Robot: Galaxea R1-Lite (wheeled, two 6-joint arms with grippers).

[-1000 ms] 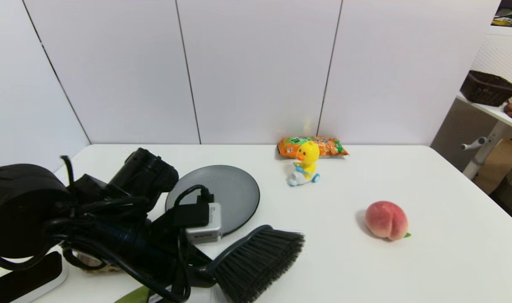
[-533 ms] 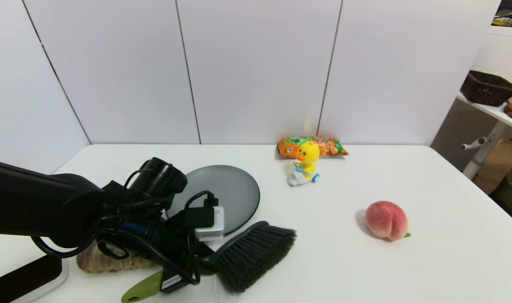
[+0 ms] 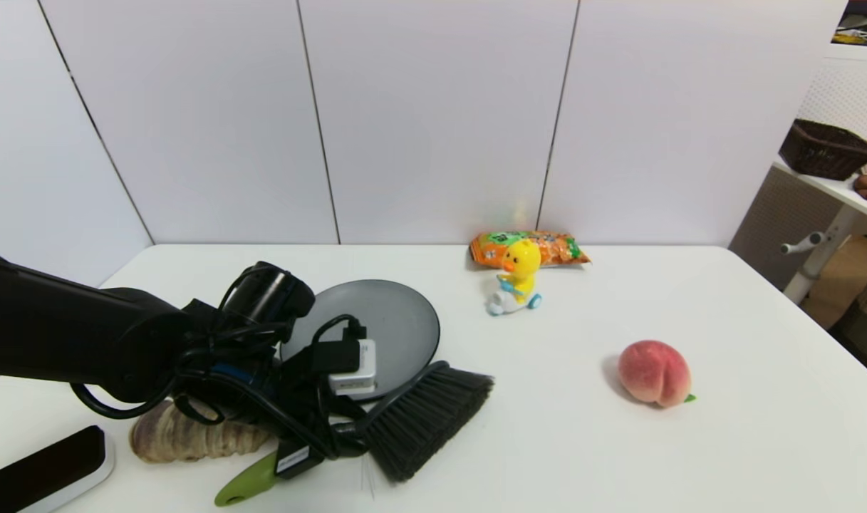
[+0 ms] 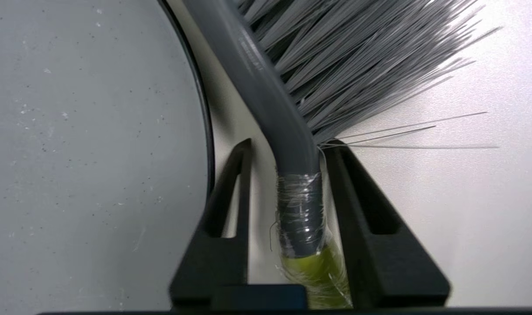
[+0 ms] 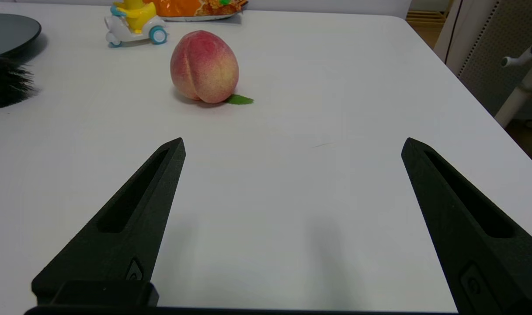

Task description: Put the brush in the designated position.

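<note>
Already the left hand [image 4: 287, 175] had let go of the brush [image 3: 405, 427], its opening jaws still around the neck, handle toward the robot, bristles slanting away beside the plate [image 3: 397, 320], while the open right hand [image 5: 292, 175] sat idle.

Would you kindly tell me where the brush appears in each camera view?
Head view: the brush lies low and left of centre, beside the grey plate.
Left wrist view: the brush fills the centre, its neck between the left gripper jaws.
Right wrist view: only its bristles show at the left edge.
Shared landmark: the grey plate.
</note>
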